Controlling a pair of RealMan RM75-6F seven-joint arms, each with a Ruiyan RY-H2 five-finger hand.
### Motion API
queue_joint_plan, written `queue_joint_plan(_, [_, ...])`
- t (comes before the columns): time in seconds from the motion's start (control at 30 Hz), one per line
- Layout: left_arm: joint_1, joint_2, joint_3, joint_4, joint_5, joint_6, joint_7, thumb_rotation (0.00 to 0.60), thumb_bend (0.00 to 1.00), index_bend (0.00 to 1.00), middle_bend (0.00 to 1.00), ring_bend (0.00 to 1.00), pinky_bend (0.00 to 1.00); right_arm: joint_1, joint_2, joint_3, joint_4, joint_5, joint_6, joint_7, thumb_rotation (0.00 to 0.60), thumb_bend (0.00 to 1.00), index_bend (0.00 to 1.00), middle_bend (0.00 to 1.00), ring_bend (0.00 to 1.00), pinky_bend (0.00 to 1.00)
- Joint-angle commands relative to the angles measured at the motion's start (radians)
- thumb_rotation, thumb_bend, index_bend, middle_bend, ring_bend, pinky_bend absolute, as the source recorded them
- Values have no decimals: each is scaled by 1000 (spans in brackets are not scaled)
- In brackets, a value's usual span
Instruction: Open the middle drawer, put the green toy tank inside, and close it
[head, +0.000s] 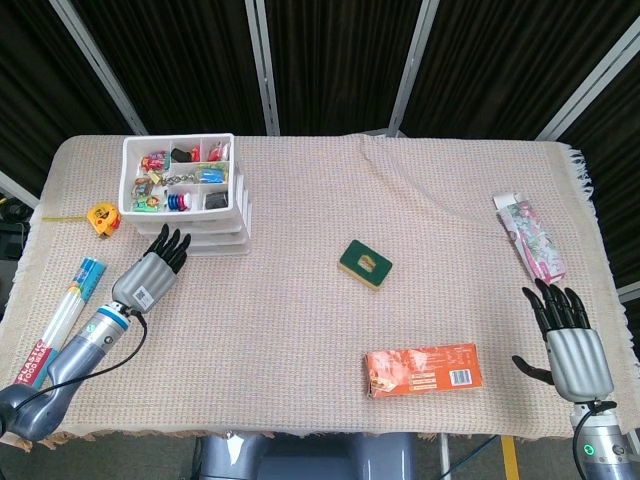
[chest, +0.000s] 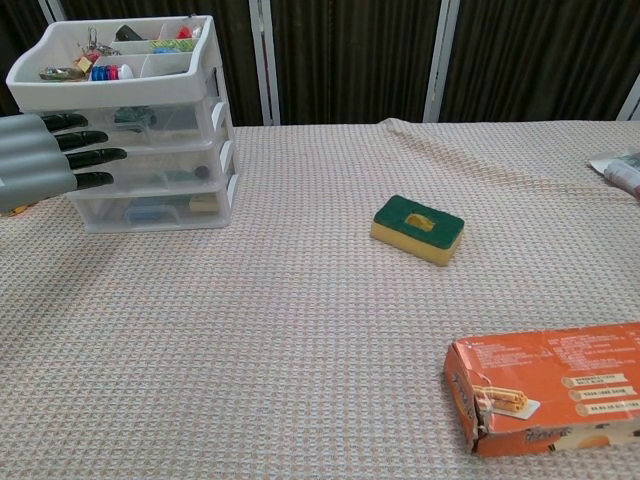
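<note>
A white drawer unit stands at the table's back left, with a tray of small items on top and three clear drawers, all shut. The middle drawer has its front level with the others. My left hand hovers at the unit's front left, fingers straight and spread, fingertips right at the drawer fronts; whether they touch is unclear. It holds nothing. A green-topped, yellow-sided block lies mid-table; no tank shape is plain. My right hand hovers open at the front right.
An orange box lies front right of centre. A pink packet sits at the right edge, a yellow tape measure left of the drawers, and a long blue, white and red pack near the left edge.
</note>
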Motion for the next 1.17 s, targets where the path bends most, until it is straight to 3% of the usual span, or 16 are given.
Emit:
queue_joint_plan(0.03, [3,3,5,-5,-4,6,-8,600,1000,125,0,0,72,0,0,0,0,0,0,0,600,11,86,0,0,0])
queue_joint_plan(0.2, [23,28,23,-59,13,37,-64,600,1000,122,0,0,72,0,1,1,1,2,0,0,600,12,86,0,0,0])
queue_joint_plan(0.33, [79,108,63,-186,82,129,-202,600,955,109,0,0,72,0,1,1,0,5,-2,-1,600,11,86,0,0,0])
queue_joint_plan(0.37, [94,122,68,-211,90,152,-235,600,890,102,0,0,72,-1,1,1,-1,5,-2,-1,600,11,86,0,0,0])
queue_joint_plan(0.43, [135,152,80,-268,108,217,-328,600,666,84,0,0,72,-1,1,1,-2,4,-1,-1,600,11,86,0,0,0])
queue_joint_plan(0.5, [179,161,85,-305,128,297,-413,600,350,71,0,0,72,-1,1,1,-2,2,1,-3,600,12,86,0,0,0])
queue_joint_plan(0.57, [213,162,90,-315,151,360,-470,600,160,54,0,0,65,-2,0,1,-1,2,3,-5,600,12,87,0,0,0])
queue_joint_plan(0.67, [267,159,88,-338,165,460,-563,600,38,26,0,0,44,-1,0,1,-2,4,0,-5,600,12,86,0,0,0])
queue_joint_plan(0.9, [395,142,101,-358,114,608,-798,600,0,0,0,0,0,-1,-3,3,2,-2,8,2,600,0,81,0,0,0])
queue_joint_plan(1.17, [461,135,115,-293,85,646,-850,600,0,0,0,0,0,3,-11,6,12,-22,22,23,600,0,78,0,0,0])
